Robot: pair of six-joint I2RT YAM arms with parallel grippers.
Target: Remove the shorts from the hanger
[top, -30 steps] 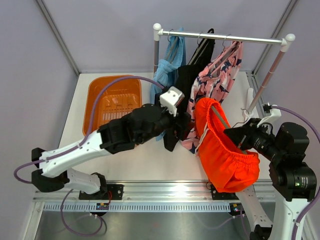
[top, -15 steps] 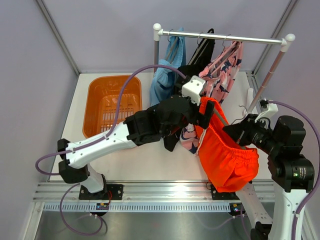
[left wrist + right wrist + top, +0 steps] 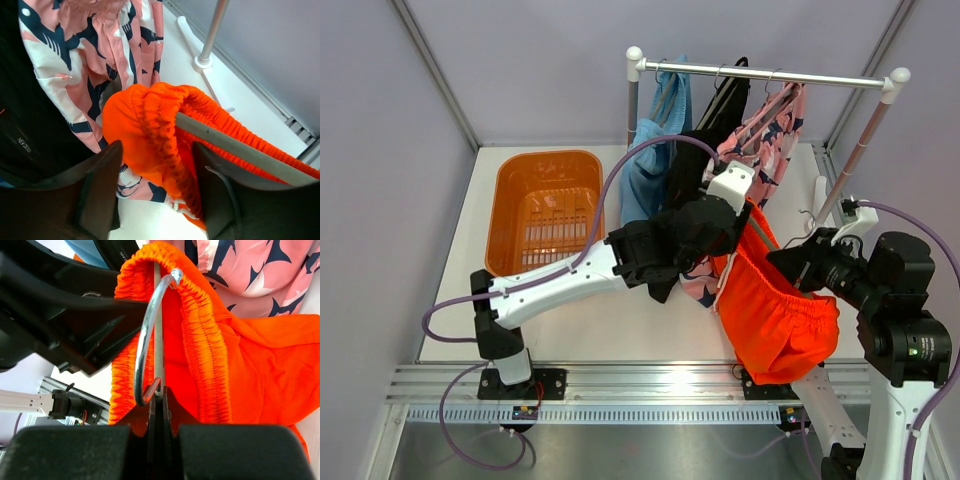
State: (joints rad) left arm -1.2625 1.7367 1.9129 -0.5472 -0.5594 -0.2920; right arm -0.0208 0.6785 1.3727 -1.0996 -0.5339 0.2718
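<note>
The bright orange shorts [image 3: 780,320] hang on a grey wire hanger [image 3: 225,137] held out in front of the rack. My right gripper [image 3: 160,395] is shut on the hanger's wire just below its hook [image 3: 145,340]. My left gripper [image 3: 157,147] is at the top end of the orange waistband [image 3: 160,115]. Its jaws straddle the bunched elastic, half closed, with a gap still showing on the left side. The pink patterned shorts [image 3: 760,140], the black shorts [image 3: 695,160] and the light blue shorts [image 3: 650,160] hang on the rail [image 3: 770,75] behind.
An orange basket [image 3: 545,205] sits on the white table at the back left. The rack's right post slants down to its foot [image 3: 203,61] by the right wall. The pink shorts [image 3: 100,40] hang close behind my left fingers.
My left arm has swung right from the black shorts to the orange waistband, and its jaws have narrowed around it. The right gripper and hanger have barely moved.
</note>
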